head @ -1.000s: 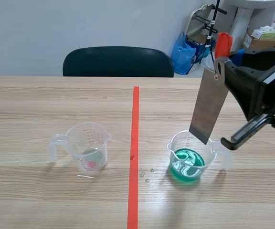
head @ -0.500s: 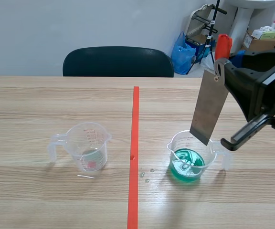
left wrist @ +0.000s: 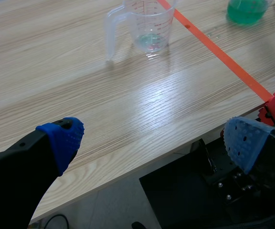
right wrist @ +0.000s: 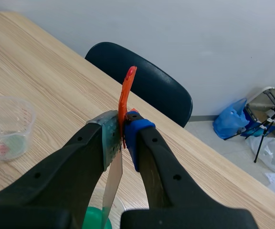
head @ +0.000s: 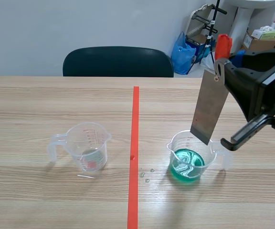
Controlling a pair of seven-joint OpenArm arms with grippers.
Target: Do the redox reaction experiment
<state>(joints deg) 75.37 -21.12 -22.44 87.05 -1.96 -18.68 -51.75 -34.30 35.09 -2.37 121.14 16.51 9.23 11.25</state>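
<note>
My right gripper (head: 221, 66) is shut on a flat grey metal plate (head: 208, 112) with an orange-red top (head: 223, 45). The plate hangs upright, its lower edge just above the rim of a clear beaker of green liquid (head: 189, 157) right of the tape line. From the right wrist, the plate (right wrist: 111, 183) drops from between the pads (right wrist: 110, 140) toward the green liquid (right wrist: 95, 219). A second clear beaker (head: 85, 145) with a little liquid stands left of the line. My left gripper (left wrist: 154, 138) is open over the table's near edge, well short of that beaker (left wrist: 149, 24).
An orange-red tape line (head: 134, 152) splits the table. A few small droplets (head: 147, 174) lie beside the green beaker. A black chair (head: 117, 62) stands behind the table, with bags and boxes (head: 264, 34) at the back right.
The plate and right arm have hardly moved. The green liquid's surface swirls differently from frame to frame.
</note>
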